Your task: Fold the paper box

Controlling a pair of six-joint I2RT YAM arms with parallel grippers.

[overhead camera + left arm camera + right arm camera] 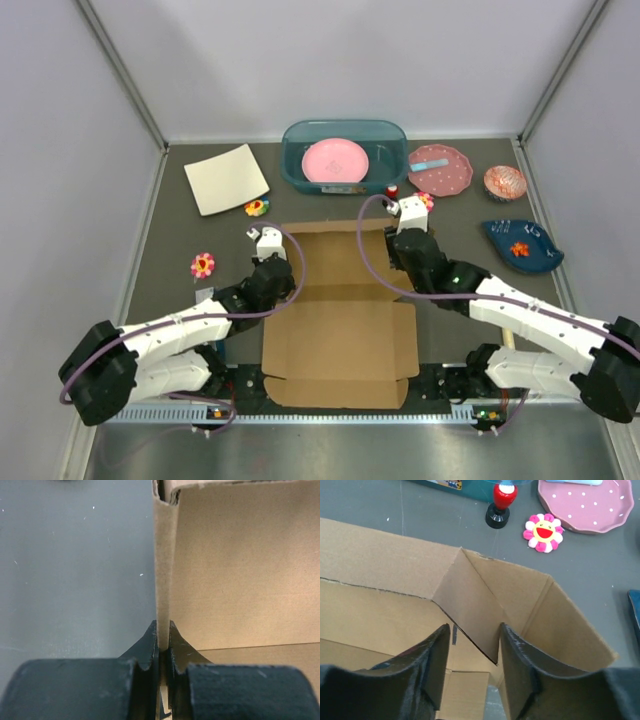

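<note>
Now paper box (340,335) lies mid-surface (160,240) between arms, far walls up. Left end effector (163,640) pinches left wall tight. Right end effector (474,652) spread wide around corner flap. Cardboard looks light, stiff, bends at creases; best hold thin wall edges

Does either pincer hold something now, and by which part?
The left pincer is shut on the paper box, pinching its upright left side wall. The right pincer is open astride a corner flap, gripping nothing.

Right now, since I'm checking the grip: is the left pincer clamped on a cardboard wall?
Yes, the left pincer is shut on a thin upright wall of the paper box.
</note>
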